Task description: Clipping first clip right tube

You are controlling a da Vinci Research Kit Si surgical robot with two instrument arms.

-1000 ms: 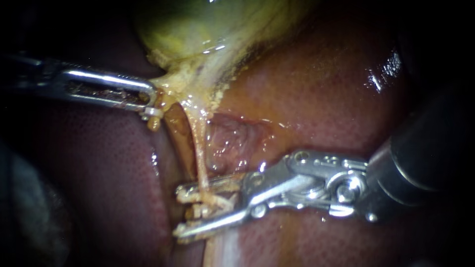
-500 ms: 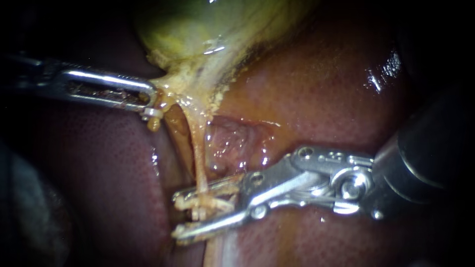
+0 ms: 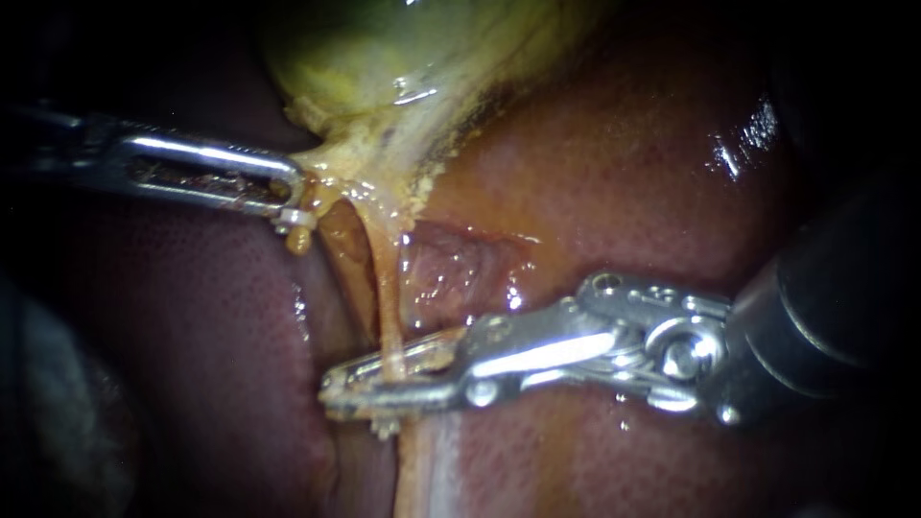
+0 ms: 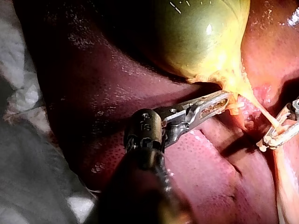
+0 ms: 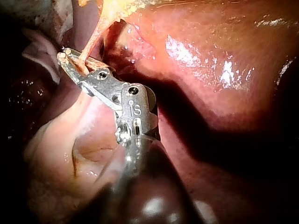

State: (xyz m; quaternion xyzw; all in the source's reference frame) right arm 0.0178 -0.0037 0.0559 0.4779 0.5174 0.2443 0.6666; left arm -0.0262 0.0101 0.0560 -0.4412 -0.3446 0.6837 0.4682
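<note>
Jaws of right instrument (image 3: pixel 329 391) clamping tube (image 3: pixel 384 283), liver (image 3: pixel 624 173)

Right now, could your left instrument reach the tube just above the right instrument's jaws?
Probably not while it grips: the left instrument is shut on the gallbladder edge. The stretch of tube above the right instrument is bare, with only liver between.

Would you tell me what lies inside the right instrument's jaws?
The thin tube runs down into the right instrument, its jaws shut on it from both sides. Anything else inside is hidden by metal.
</note>
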